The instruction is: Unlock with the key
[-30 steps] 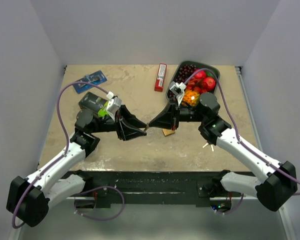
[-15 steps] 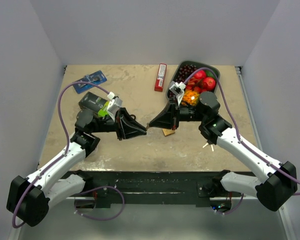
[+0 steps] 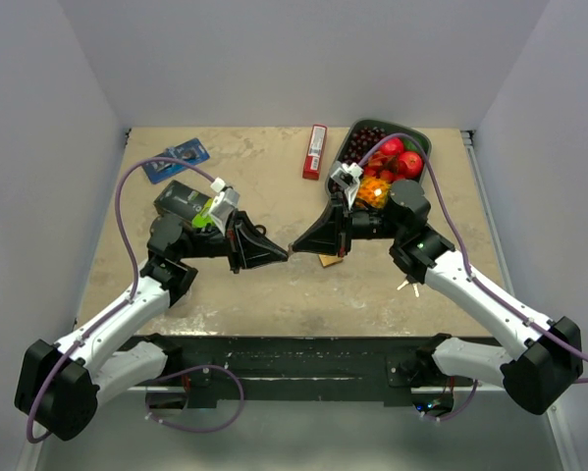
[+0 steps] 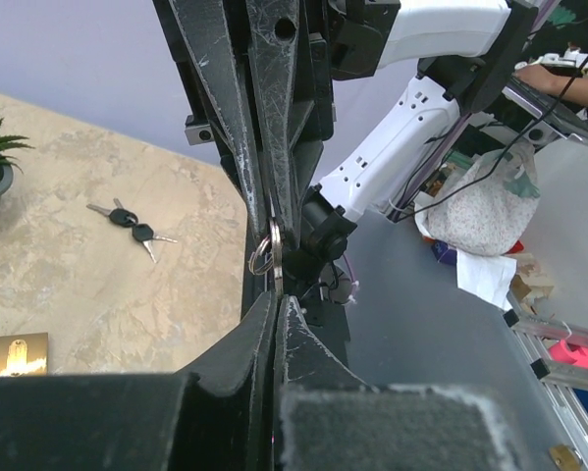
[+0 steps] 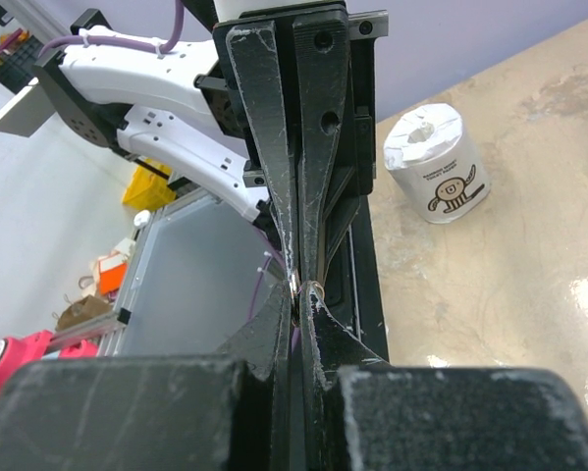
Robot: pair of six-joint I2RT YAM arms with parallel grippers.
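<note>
Left hand (image 3: 282,255) closed the last gap over the past second, and its tips met right hand (image 3: 296,245) just left of lock (image 3: 328,260). Both were pinched narrow on key (image 4: 277,265), ring dangling. Probably a handover; lock on counter (image 3: 274,294) not yet engaged.

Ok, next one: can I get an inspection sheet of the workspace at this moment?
Surface: beige marbled table.
Job's things: ringed key between the meeting fingertips; brass padlock lying on the table; spare keys lying loose.
Clutter: fruit tray, red box, blue packet, dark box, toilet roll.
Grippers: left end effector and right end effector both shut, tip to tip on the ringed key.
Cables: purple cable arcs over each arm; no snag seen.
Surroundings: white walls.
</note>
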